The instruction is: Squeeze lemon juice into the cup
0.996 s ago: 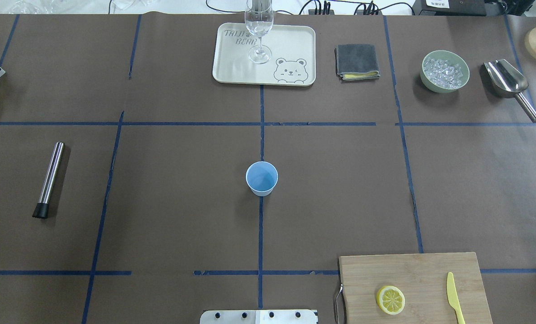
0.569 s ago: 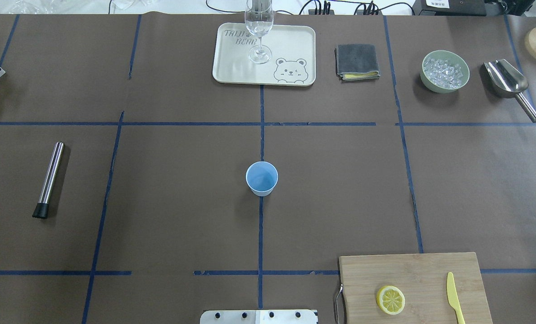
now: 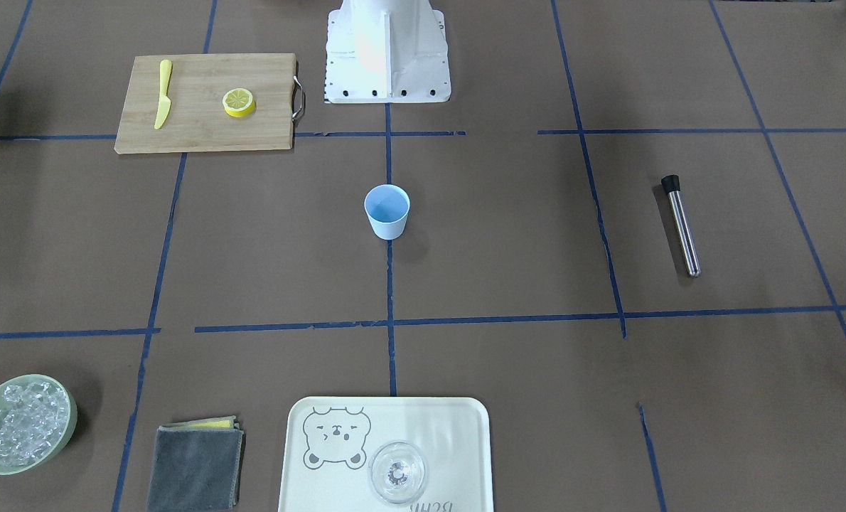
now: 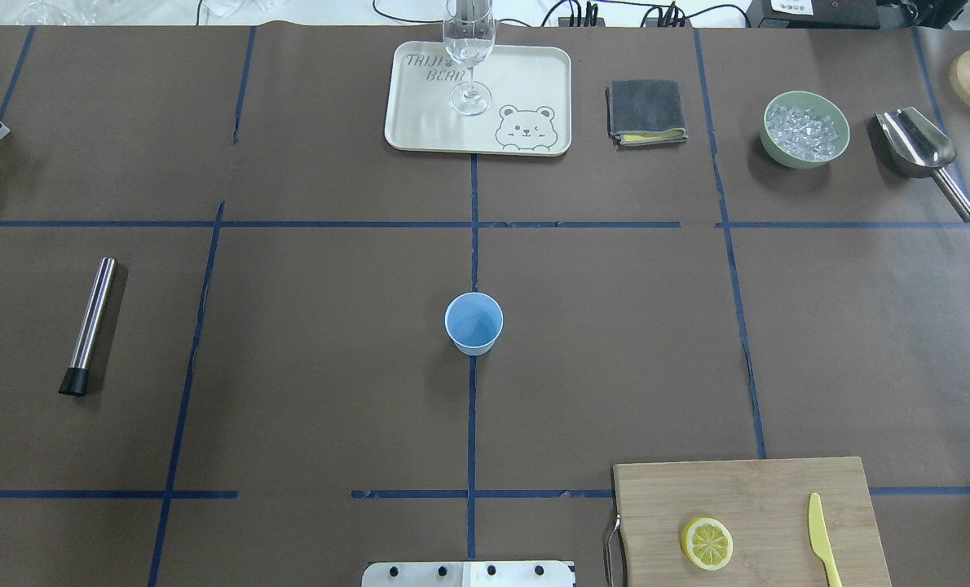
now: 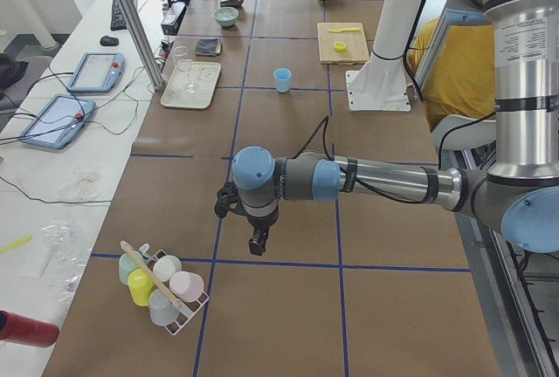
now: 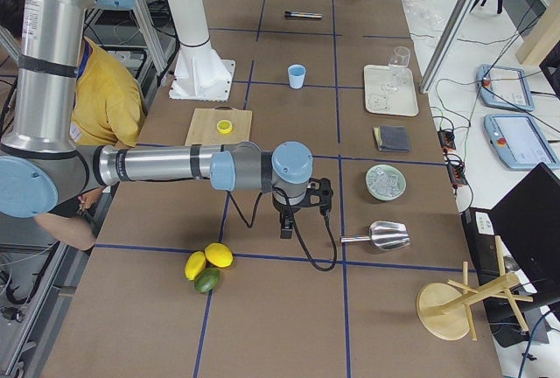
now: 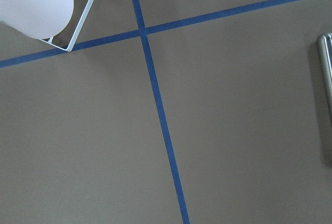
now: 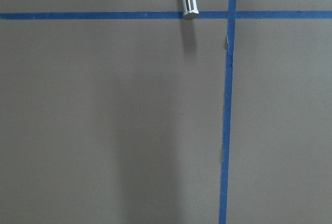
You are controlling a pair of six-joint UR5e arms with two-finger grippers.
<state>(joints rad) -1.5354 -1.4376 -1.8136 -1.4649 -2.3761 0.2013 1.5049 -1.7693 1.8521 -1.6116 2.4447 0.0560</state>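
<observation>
The plastic cup (image 4: 473, 323) looks matt, the board (image 4: 746, 489) wooden, the scoop (image 4: 917, 147) shiny metal.

Table: a long table (image 4: 330, 367) was covered in matte brown paper, lying flat.
Markings: blue tape lines (image 4: 471, 424) divided the paper into large rectangles.
Side furniture: a white side table (image 5: 52, 176) ran alongside one long edge, touching it, and carried two blue-framed tablets (image 5: 94, 71).
Frame: a slanted aluminium post (image 5: 131, 19) rose where the two surfaces met.
Light: even and diffuse, throwing soft, short shadows.
</observation>
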